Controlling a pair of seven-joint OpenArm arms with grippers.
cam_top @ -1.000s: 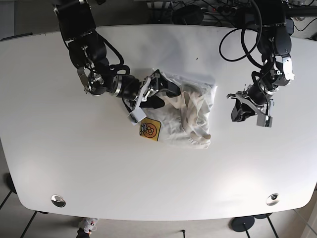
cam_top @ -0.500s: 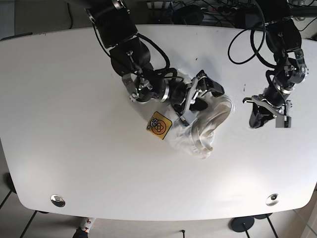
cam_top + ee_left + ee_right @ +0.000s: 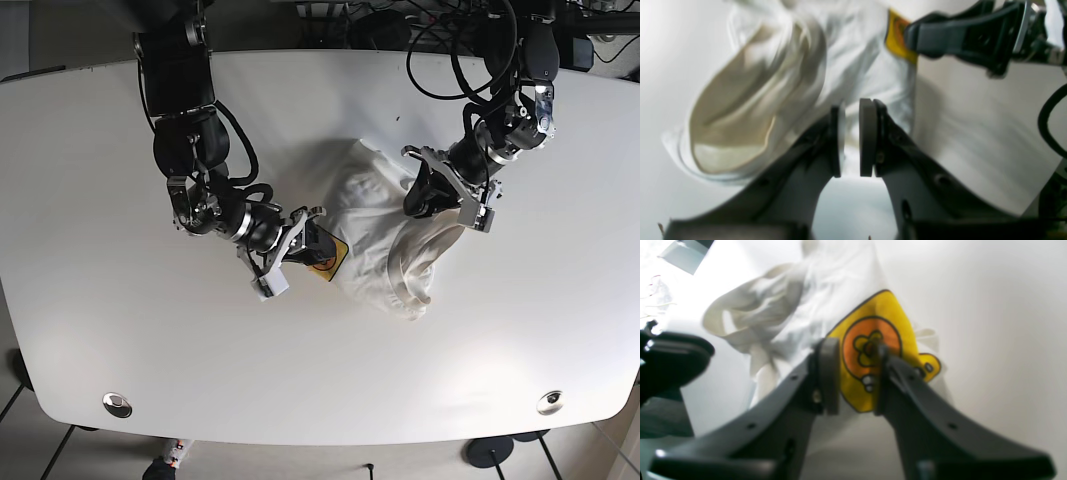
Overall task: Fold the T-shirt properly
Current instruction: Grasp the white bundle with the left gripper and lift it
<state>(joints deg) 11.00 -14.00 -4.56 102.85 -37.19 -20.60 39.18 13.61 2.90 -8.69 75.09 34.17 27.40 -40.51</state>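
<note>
Right gripper (image 3: 853, 373) has its jaws slightly apart, straddling the shirt's yellow print (image 3: 873, 350), not pinching yet as far as I can tell. Left gripper (image 3: 851, 140) is nearly closed with a thin gap, empty, at the opposite edge of the shirt (image 3: 385, 230). The shirt sits bunched mid-table (image 3: 120, 330). It looks soft, light and floppy; I'd grab hems or corners near the print, not the loose sleeve.

The left claw (image 3: 418, 200) moved onto the T-shirt (image 3: 380, 235); the right claw (image 3: 312, 243) retreated to its yellow print (image 3: 328, 258).
</note>
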